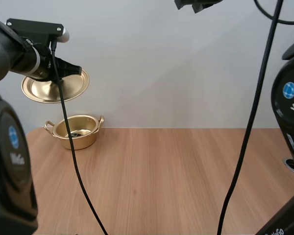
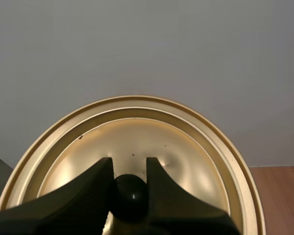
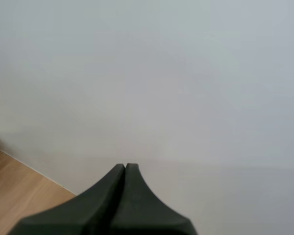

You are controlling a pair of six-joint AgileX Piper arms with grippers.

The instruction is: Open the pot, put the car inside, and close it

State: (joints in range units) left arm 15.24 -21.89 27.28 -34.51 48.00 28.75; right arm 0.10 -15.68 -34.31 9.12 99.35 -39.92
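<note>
Two arms (image 1: 289, 98) read "WeGo"; left hand (image 2: 130, 164) pinches the lid (image 2: 137, 127) by its knob (image 2: 131, 196).

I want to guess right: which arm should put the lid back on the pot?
Left. The left gripper pinches the lid's knob above the open pot; the right gripper is shut, holding nothing.

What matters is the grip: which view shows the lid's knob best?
Left wrist view: the left hand pinches the black knob up close. The high view shows the lid held above the pot, knob hidden. The right wrist view faces the wall.
</note>
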